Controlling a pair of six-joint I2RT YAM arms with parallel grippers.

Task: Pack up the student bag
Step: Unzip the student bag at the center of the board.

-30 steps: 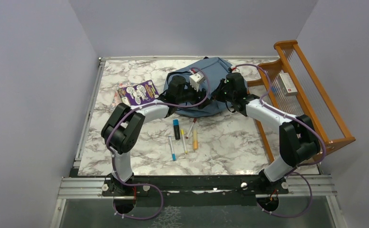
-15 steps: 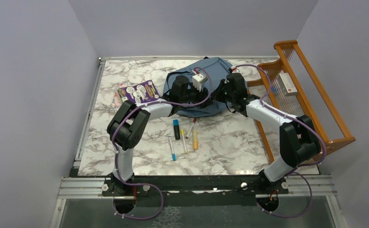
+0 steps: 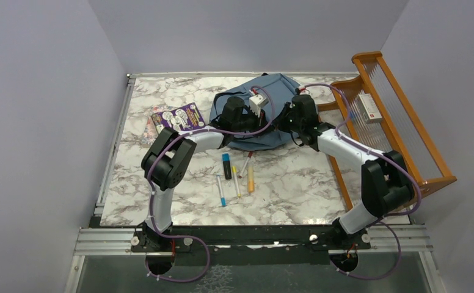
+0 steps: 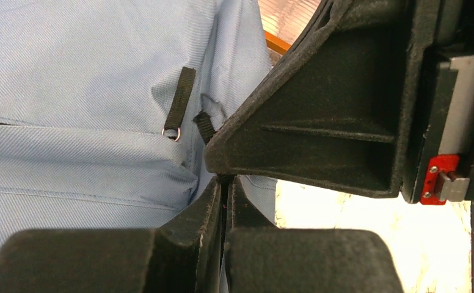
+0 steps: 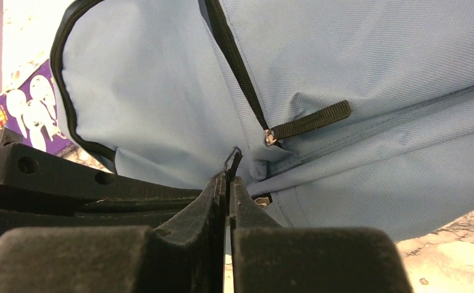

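At the student bag (image 3: 272,85) edge, left claw (image 4: 225,180) and right claw (image 5: 228,177) sit pressed together.

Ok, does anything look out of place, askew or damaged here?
Nothing spilled or damaged. The orange wooden rack sits tilted at the right edge of the table with a small white box lying on it, and several pens lie loose in front of the student bag.

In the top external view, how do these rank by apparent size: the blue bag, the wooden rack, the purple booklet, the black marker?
Largest to smallest:
1. wooden rack
2. student bag, partly hidden, so its full size is unsure
3. purple booklet
4. black marker
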